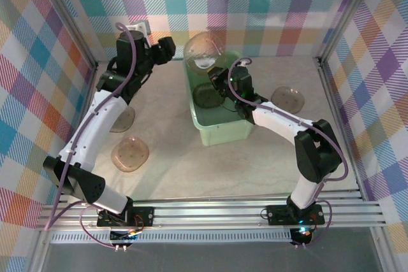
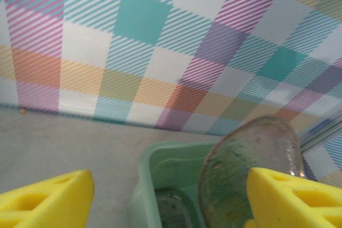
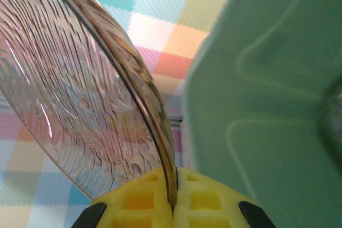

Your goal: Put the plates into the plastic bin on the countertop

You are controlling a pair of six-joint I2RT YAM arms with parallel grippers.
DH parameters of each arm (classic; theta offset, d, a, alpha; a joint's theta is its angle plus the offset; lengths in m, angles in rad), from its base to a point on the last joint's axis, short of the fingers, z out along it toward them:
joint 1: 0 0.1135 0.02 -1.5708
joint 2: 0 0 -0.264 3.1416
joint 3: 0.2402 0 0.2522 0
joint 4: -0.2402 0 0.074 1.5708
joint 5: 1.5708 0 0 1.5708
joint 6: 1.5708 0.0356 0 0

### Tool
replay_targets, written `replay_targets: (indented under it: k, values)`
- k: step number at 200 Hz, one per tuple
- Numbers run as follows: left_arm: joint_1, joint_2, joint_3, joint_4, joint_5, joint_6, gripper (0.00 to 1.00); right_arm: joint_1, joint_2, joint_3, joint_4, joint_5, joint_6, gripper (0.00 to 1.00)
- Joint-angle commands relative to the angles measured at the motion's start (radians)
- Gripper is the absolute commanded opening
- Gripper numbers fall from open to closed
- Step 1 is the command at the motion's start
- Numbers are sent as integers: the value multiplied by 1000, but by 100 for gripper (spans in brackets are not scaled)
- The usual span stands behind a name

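- One plate [image 1: 131, 154] lies flat on the countertop [image 1: 178, 170] at the left. Another plate [image 1: 122, 120] peeks out from under the left arm. If that arm swings low, it could push this one away.
- The left gripper [image 2: 170, 177] is up by the far wall. Its yellow fingers are wide apart and hold nothing. One finger [image 2: 291, 198] overlaps the standing plate [image 1: 204, 49] in the left wrist view, but there is a gap between them.
- The standing plate is up on its edge over the far end of the plastic bin [image 1: 223, 135]. A dark plate [image 1: 207, 97] already lies inside.
- The right gripper [image 3: 172, 185] is squeezed tight on just the thin rim of the standing plate. That is a tiny hold, so the plate could slip or twist. It might tip over the back rim and miss the bin.
- One more plate [image 1: 287, 99] waits on the countertop at the right.
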Motion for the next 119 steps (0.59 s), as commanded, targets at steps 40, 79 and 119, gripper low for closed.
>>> replay_targets:
  k: [40,79,119]
  values:
    - [156,74,-41,-62,233,-110,76,36,-71,47,-399,230,187,0]
    - [203,125,-51,-97,305,-104,76,57,-18,111,-556,265,296,0]
    - [252,154,-56,-114,321,-99,76,61,54,217,-708,266,371,0]
